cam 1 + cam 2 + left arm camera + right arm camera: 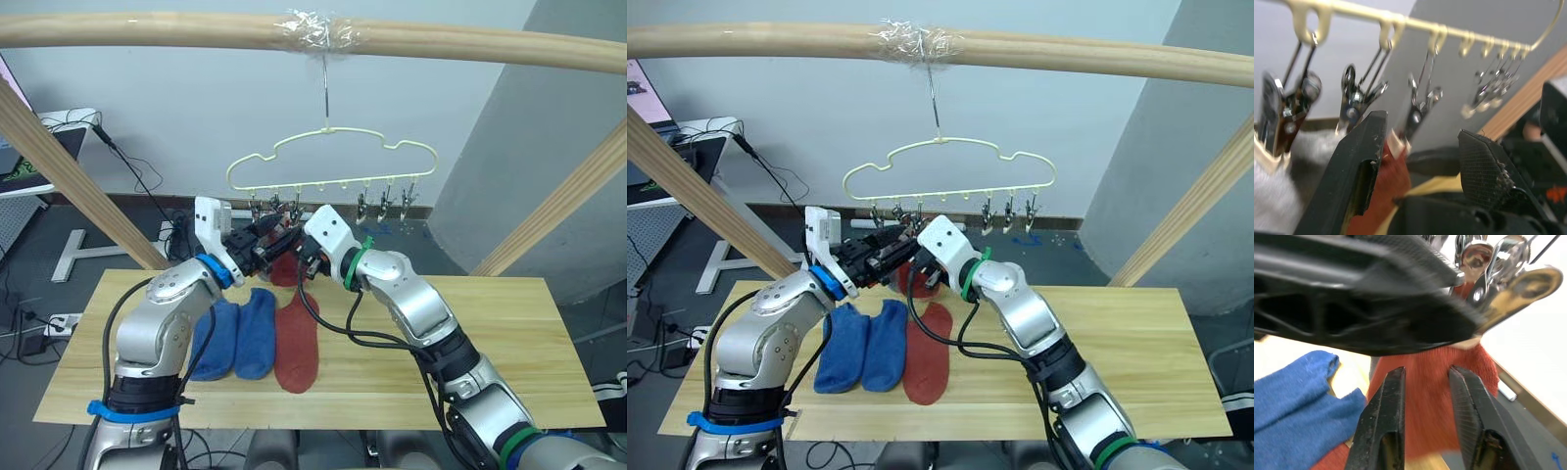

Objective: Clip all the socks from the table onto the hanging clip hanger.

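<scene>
- Swinging is the biggest risk: the hanger [333,147] hangs free from one thin hook, so a push from either arm could tip it and pull the clip away from the sock. It is pale yellow-green wire with a row of small metal clips under its lower bar.
- The table [509,333], light wood planks, lies below. Anything dropped lands back on it or, near the far edge, could slide off.
- Two blue socks [240,333] and one red sock [296,343] lie flat side by side on the table, not yet hung. They are soft knit and limp.
- The raised red sock [1449,377] hangs just under the clips, between the grippers. If the clip bites only the cuff's edge, the sock may slip out on release.
- The left gripper [269,240] has its jaws spread wide around a clip. A slip there would snap the clip shut with nothing in it.
- The right gripper [294,257] is beside the sock. Whether it pinches the knit I cannot tell.
- The clip [1418,105] is shiny metal and small.
- A grey knit [1283,196], probably a sock, hangs from the end clip.
</scene>
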Robot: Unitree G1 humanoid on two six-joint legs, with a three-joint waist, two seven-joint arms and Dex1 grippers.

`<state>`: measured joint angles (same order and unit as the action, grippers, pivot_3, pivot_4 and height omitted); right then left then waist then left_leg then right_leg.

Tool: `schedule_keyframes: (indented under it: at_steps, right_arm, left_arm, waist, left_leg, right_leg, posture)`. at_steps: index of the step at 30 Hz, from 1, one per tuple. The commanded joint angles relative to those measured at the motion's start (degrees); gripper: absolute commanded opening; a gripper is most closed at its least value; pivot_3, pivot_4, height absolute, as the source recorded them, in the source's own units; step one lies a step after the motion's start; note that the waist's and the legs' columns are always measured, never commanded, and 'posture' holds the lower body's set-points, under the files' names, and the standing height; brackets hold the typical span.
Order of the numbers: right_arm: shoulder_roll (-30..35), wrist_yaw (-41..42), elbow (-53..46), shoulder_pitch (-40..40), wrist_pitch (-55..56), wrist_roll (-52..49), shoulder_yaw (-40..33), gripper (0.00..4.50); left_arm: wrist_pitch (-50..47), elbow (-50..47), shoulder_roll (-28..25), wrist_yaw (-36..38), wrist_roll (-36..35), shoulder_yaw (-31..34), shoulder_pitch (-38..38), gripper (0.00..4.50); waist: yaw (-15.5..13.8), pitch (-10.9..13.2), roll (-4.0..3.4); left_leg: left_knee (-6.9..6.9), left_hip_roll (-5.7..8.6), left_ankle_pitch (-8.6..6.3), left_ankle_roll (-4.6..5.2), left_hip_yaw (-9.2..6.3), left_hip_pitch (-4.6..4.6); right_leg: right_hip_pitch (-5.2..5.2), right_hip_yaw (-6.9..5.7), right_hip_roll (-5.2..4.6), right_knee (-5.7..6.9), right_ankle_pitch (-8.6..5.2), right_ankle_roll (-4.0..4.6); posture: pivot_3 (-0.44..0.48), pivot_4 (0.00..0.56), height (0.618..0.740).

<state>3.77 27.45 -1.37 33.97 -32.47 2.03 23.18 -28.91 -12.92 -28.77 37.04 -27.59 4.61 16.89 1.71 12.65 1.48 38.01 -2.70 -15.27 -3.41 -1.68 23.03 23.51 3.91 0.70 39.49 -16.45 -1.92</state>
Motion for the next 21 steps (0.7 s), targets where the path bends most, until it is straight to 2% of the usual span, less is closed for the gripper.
schedule_keyframes:
  at_steps: [1,4,11,16,21]
  right_arm:
    - [1.5,-0.4,-6.7,-3.0,1.4,1.0,0.5,1.43]
    - [2.5,-1.8,-12.3,-7.1,0.1,1.1,-0.6,1.43]
    - [2.2,-6.4,-22.9,-12.7,-4.6,0.4,-6.1,1.43]
    - [0.8,-9.9,-26.2,-13.5,-11.7,0.3,-9.1,1.43]
    - [-1.8,-13.7,-24.6,-11.3,-11.5,0.5,-11.7,1.43]
  left_arm:
    - [6.8,-1.8,-4.5,6.3,4.4,-2.6,-2.1,2.68]
    - [10.9,-2.1,-7.3,10.9,6.1,-4.5,-3.8,2.68]
    - [13.9,-2.9,-7.3,17.0,4.0,-5.2,-3.8,2.68]
    - [12.6,-3.9,-6.4,16.4,3.7,-5.3,-2.2,2.68]
    - [11.6,-4.3,-5.0,15.9,3.2,-5.5,-0.2,2.68]
  waist:
    - [0.0,0.0,0.0]
    - [0.0,0.0,-0.01]
    - [0.0,0.0,-0.01]
    - [0.1,0.0,-0.02]
    - [0.1,0.1,-0.02]
  left_leg:
    - [-0.01,0.0,0.0,0.0,0.01,0.0]
    - [-0.05,0.0,0.0,0.0,0.03,0.02]
    - [-0.02,-0.01,0.0,0.0,0.02,0.02]
    - [-0.03,-0.02,-0.01,0.01,0.01,0.01]
    - [-0.03,-0.03,-0.01,0.01,0.02,0.03]
  right_leg:
    - [0.02,0.0,0.0,0.0,0.0,0.01]
    - [0.04,0.0,-0.01,-0.01,-0.06,0.08]
    - [0.04,0.0,0.01,0.03,-0.08,0.09]
    - [0.05,0.0,0.05,0.04,-0.09,0.09]
    - [0.06,0.01,0.06,0.02,-0.09,0.1]
  posture:
    - [0.047,0.204,0.705]
    - [0.044,0.206,0.705]
    - [0.03,0.215,0.705]
    - [0.016,0.222,0.705]
    - [0.013,0.22,0.705]
